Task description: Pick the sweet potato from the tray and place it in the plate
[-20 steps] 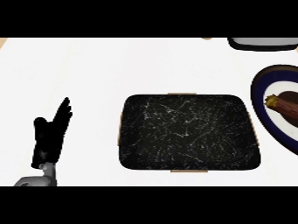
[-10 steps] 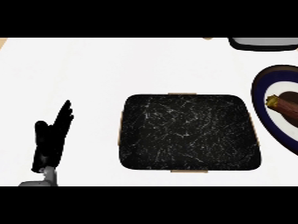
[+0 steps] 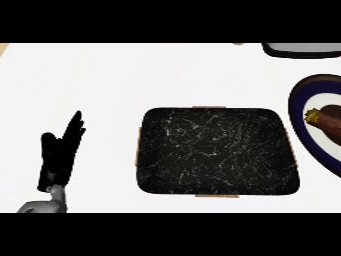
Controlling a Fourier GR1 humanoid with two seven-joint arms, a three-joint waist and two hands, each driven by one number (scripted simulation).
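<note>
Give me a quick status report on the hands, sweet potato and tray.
Left hand open, resting lower left; right hand out of view. Brown sweet potato lies on the navy-rimmed plate. Black marbled square tray holds nothing. Nothing in the way.

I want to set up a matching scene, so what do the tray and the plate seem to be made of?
The tray looks like black marble or stone: dark with thin white veins, matte, with pale wood-like tabs showing at its edges. The plate looks like glazed ceramic: a smooth dark blue rim and a white band inside it; the sweet potato lies on it. Both are guesses from looks alone.
</note>
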